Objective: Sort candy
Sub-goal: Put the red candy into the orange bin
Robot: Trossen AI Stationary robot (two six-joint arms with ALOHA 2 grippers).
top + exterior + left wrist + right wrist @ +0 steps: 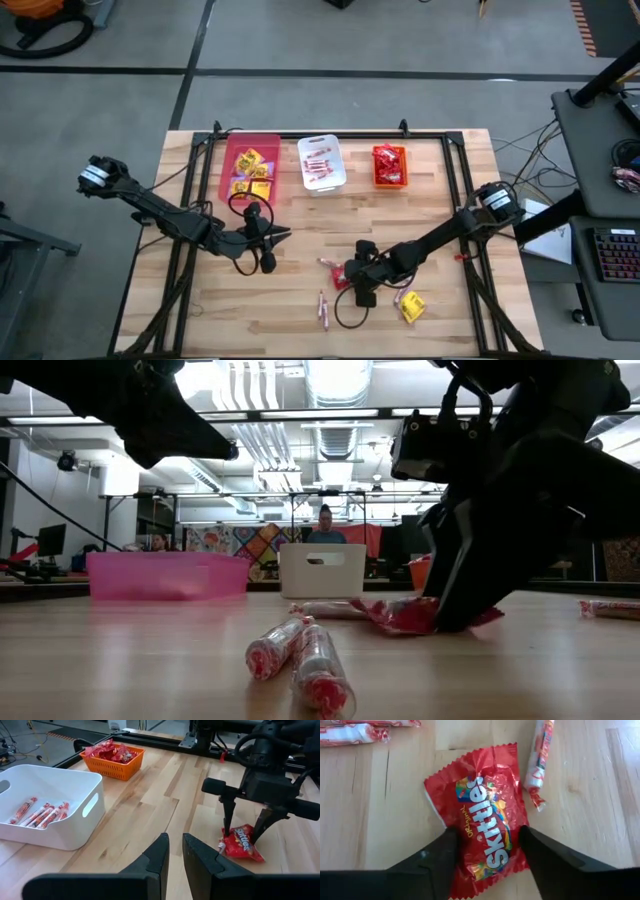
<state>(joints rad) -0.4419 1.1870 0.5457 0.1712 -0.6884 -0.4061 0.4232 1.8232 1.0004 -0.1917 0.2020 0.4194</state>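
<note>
Across the far edge of your light wooden table [300, 240] stand three bins: a pink plastic bin [249, 166] with yellow square packets, a white plastic bin [321, 163] with thin pinkish-red stick sweets, and an orange mesh basket [389, 166] with red packets. So you can judge most of the sorting done.

Left on the table toward the near edge are a red Skittles packet [485, 820], a yellow packet [411, 306] nearer the near right corner, and a few loose pinkish-red sticks [300, 655].

Your right gripper [487, 852] stands over the red packet with its fingers spread wide, one on each side and tips down at the wrapper; nothing is clamped yet. Your left gripper [175, 857] hangs above the table's middle, fingers nearly together and holding nothing.

You cannot count the sweets inside the bins from above, and the right arm covers part of the red packet there. Whether more sticks lie under that arm you cannot tell.
</note>
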